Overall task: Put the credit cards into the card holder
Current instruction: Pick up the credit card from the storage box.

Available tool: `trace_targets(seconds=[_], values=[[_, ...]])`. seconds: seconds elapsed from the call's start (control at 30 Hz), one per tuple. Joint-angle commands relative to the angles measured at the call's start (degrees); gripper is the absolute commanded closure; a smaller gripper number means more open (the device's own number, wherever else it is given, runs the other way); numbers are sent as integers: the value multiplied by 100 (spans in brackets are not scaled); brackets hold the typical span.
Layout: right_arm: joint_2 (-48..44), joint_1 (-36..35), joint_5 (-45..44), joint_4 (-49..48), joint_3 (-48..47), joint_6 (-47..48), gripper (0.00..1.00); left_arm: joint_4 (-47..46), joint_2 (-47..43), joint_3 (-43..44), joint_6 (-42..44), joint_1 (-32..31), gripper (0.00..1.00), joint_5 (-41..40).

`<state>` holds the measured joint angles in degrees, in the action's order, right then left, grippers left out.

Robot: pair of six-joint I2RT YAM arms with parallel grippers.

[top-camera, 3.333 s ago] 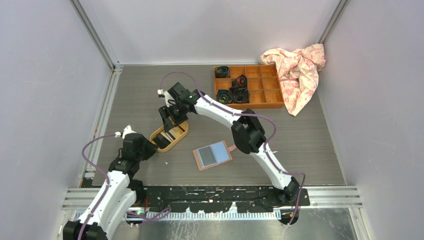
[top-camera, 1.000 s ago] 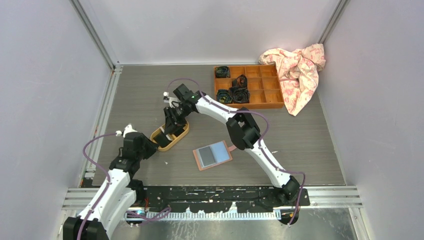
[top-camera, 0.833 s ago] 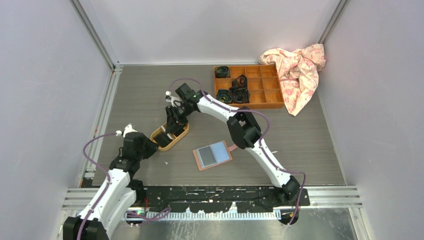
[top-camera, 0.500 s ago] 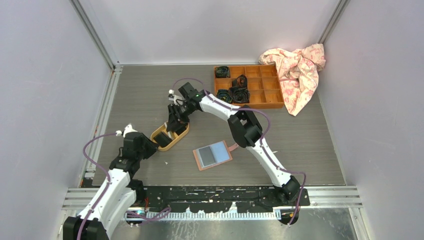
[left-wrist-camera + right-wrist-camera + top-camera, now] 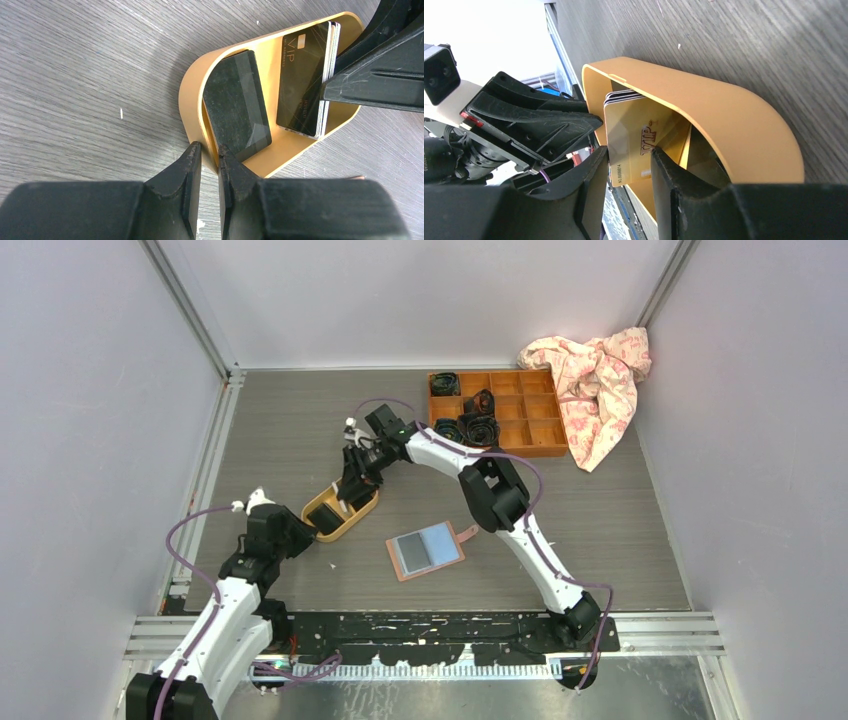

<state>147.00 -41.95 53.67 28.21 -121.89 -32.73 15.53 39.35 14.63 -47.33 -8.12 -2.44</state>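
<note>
A yellow oval tray [image 5: 372,502] holds the credit cards. In the left wrist view one black card [image 5: 237,110] leans in it, and a stack [image 5: 302,80] stands on edge at the far side. My left gripper [image 5: 210,150] [image 5: 308,530] is shut on the tray's near wall [image 5: 192,90]. My right gripper [image 5: 629,152] [image 5: 350,495] reaches into the tray, open, with the stack [image 5: 631,135] slanted between its fingers, its gold VIP face showing. The card holder [image 5: 425,550] lies open and flat to the right of the tray, apart from both grippers.
An orange-brown compartment box [image 5: 497,412] with black rolled items stands at the back right. A pink patterned cloth [image 5: 595,375] lies beside it. A metal rail [image 5: 205,470] runs along the left edge of the table.
The right wrist has swung to the right above the tray while its fingers stayed inside it, and the jaws have narrowed a lot around the card stack. The left arm has not moved.
</note>
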Motion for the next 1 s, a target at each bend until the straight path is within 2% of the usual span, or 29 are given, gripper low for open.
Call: trace_targets(seconds=[0.0,0.67,0.77,0.97], values=[[-202,158,-563,-174,227,2,58,-239,-54,13,119,2,82,154],[-439,385,-564,-234,605,83,56,-214,-98,6,110,3,82,138],[-473,381,-741,-70,568,277,57,-208,-102,4,110,3,82,138],[-566,385,-1009,108,543,475,65,-198,-120,13,102,3,82,147]])
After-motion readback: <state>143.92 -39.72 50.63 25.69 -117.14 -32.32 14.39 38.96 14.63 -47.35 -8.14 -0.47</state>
